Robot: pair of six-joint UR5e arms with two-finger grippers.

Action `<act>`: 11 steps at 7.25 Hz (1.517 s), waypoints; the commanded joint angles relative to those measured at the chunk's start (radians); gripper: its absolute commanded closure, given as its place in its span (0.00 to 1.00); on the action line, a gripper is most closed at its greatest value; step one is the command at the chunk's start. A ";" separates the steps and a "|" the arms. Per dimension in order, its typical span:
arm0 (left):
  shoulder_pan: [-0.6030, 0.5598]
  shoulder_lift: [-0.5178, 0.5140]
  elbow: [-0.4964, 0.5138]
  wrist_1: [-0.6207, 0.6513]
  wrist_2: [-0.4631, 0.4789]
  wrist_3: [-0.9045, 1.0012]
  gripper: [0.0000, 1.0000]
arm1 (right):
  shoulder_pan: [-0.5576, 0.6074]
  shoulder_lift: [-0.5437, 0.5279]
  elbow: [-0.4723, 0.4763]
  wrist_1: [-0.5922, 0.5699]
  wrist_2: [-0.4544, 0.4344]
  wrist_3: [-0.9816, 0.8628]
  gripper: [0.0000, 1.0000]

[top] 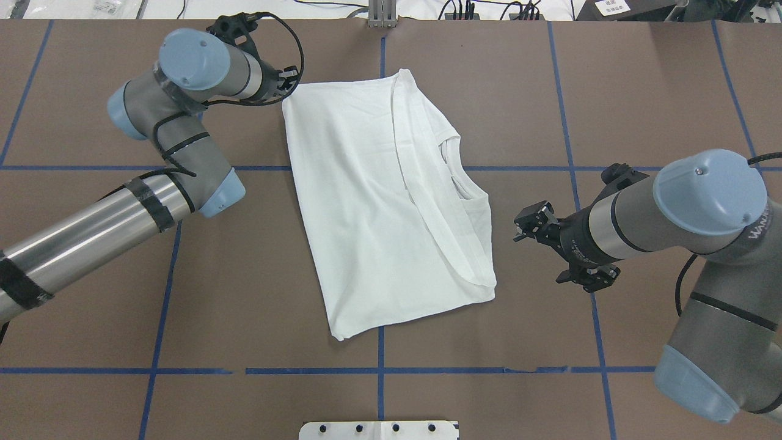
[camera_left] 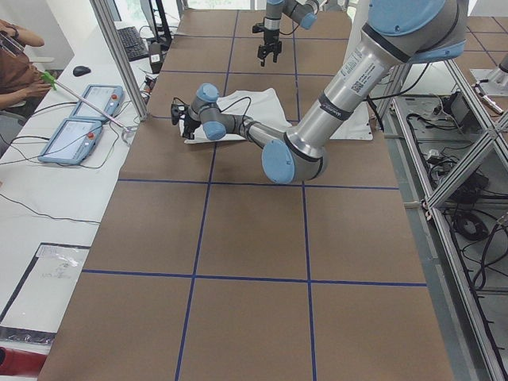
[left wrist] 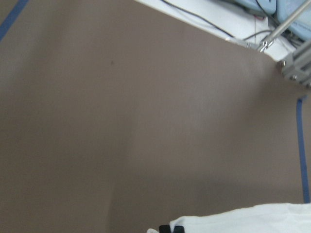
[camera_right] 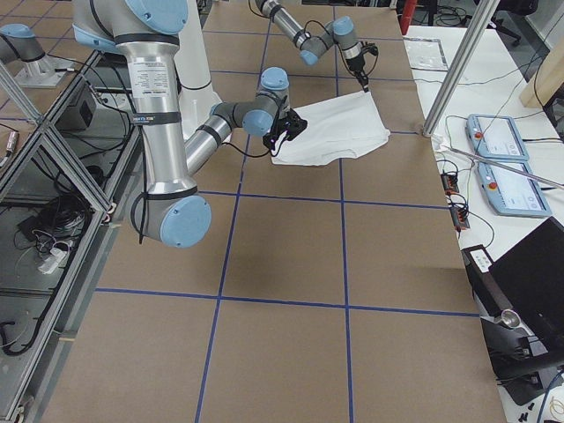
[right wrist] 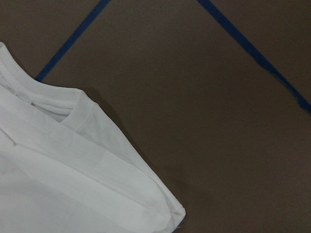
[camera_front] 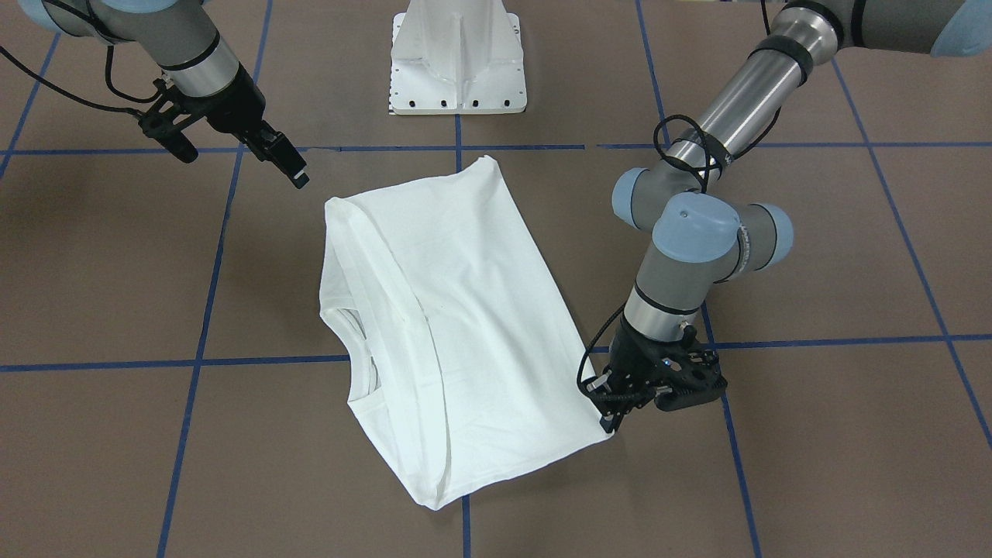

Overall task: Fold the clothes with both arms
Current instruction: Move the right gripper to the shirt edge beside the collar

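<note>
The white shirt (camera_front: 480,310) (top: 366,201) lies flat on the brown table, with its sides folded inward and its ribbed collar (top: 455,168) (right wrist: 48,99) facing my right arm. My left gripper (camera_front: 611,422) (top: 292,82) is low at the shirt's hem corner on the operators' side. In the left wrist view its black fingertips (left wrist: 170,229) sit together at the cloth's edge (left wrist: 252,221), shut on that corner. My right gripper (camera_front: 301,180) (top: 518,223) hovers beside the collar end, clear of the cloth and holding nothing. It appears open, and no fingers show in its wrist view.
The white pedestal base (camera_front: 457,70) stands at the robot's side of the table. Blue tape lines (top: 380,370) grid the brown surface. Beyond the far edge are two tablets (camera_left: 79,119), a metal post (camera_right: 458,79) and a person's arm (camera_left: 16,71).
</note>
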 commanded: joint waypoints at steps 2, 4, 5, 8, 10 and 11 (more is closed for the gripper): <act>-0.049 -0.190 0.359 -0.146 0.034 0.038 1.00 | -0.014 0.022 -0.005 0.005 -0.137 0.006 0.00; -0.051 -0.221 0.386 -0.150 0.036 0.066 0.60 | -0.029 0.029 -0.009 0.007 -0.138 -0.003 0.00; -0.052 -0.221 0.370 -0.151 0.024 0.075 0.46 | -0.048 0.072 -0.026 0.002 -0.142 -0.003 0.00; -0.057 0.027 -0.024 -0.128 -0.101 0.070 0.42 | -0.137 0.195 -0.147 -0.006 -0.255 -0.050 0.00; -0.066 0.094 -0.096 -0.130 -0.134 0.070 0.39 | -0.164 0.253 -0.167 -0.088 -0.273 -0.351 0.00; -0.066 0.175 -0.190 -0.130 -0.134 0.067 0.38 | -0.166 0.288 -0.201 -0.094 -0.273 -0.488 0.00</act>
